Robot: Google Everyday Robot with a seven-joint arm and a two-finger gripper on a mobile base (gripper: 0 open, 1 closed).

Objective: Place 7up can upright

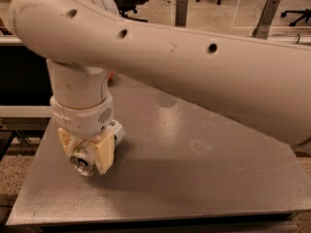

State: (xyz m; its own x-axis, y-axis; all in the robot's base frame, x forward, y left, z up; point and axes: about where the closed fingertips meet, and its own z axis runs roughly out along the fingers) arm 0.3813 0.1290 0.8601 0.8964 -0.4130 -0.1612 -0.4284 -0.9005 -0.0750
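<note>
Obs.: the gripper (87, 155), at the end of the robot's thick cream-white arm (204, 76), sits low over the front-left part of the flat grey metal table (194, 174). Its two pale yellowish fingers (104, 153) are clamped on the white-silver 7up can with green lettering (80, 162), one finger on each side of the body.

Can position: gripped, lying on its side rather than standing. One round silver end faces out towards the front-left and slightly down. The green-and-white end (117, 131) pokes out behind the fingers, towards the wrist. I cannot tell whether the can touches the table or hangs just above it, since the shadow beneath hides the gap.

Progress, as I judge it: the grasp is made and the can is at the table, so pick-up is done. The can's axis is well off vertical, so the main work is left.

Remaining:
- turn the wrist until one silver end faces the table
- set the can down
- let go without tipping it

Also noted: a small orange-red thing (112, 75) peeks out behind the wrist, too hidden to identify.
</note>
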